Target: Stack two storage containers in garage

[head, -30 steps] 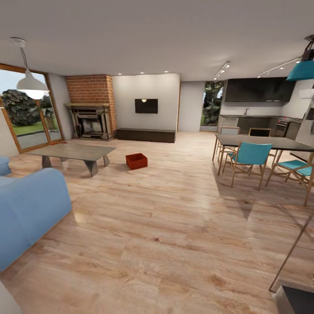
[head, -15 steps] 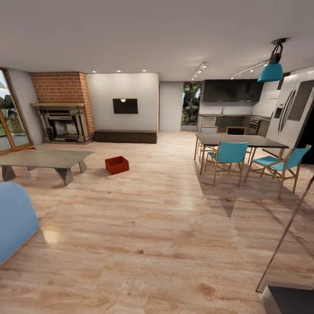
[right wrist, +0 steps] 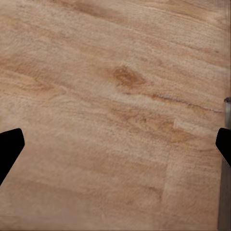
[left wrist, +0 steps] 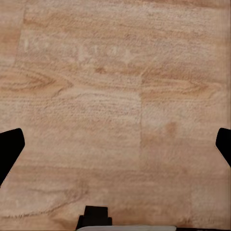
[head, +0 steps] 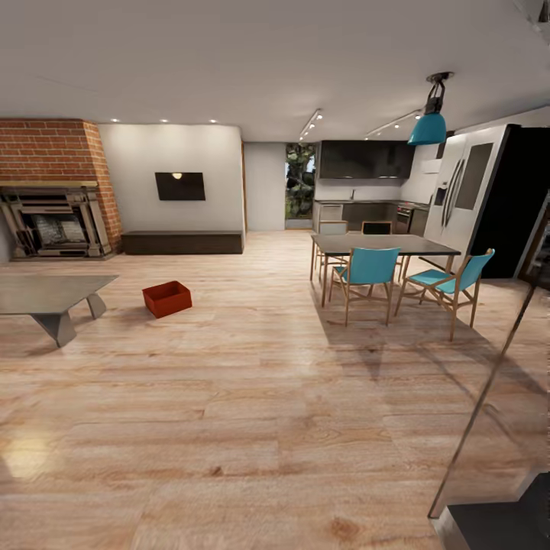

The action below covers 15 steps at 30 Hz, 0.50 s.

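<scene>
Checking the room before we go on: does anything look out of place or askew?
One orange-red storage container sits alone on the wood plank floor beside the grey low table, turned askew to the planks. Nothing looks spilled or damaged.

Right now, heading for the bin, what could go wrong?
1. The one storage container in sight sits on the wood floor close to the grey low table; approaching from that side risks clipping a table leg.
2. The dining chairs crowd the other side, so wide swings could catch them.
</scene>
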### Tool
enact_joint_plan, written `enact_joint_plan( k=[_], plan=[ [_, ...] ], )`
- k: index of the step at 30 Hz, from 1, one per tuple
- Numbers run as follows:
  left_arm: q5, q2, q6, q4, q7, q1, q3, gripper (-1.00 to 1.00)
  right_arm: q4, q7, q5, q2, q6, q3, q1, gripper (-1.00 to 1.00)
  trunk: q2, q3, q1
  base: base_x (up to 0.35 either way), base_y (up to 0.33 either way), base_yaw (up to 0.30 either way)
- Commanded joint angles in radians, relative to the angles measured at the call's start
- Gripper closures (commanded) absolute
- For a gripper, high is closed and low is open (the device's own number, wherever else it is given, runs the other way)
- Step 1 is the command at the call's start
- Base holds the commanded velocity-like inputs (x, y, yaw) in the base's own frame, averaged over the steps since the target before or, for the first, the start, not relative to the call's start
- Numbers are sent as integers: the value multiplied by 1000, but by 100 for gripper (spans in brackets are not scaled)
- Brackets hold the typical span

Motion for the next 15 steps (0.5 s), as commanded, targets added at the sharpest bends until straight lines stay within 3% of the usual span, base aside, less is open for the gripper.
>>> enact_joint_plan(
  k=[1, 15],
  plan=[
    [11, 0, 0, -2, -8, 1, 0, -100, 1, -1, 2, -1, -2, 3, -1, -100, 0, -1, 1, 329, 0, -235],
    [11, 2, 1, -1, -9, 1, 0, -100, 1, -1, 3, -1, -2, 4, -1, -100, 0, -1, 1, 329, 0, -234]
  ],
)
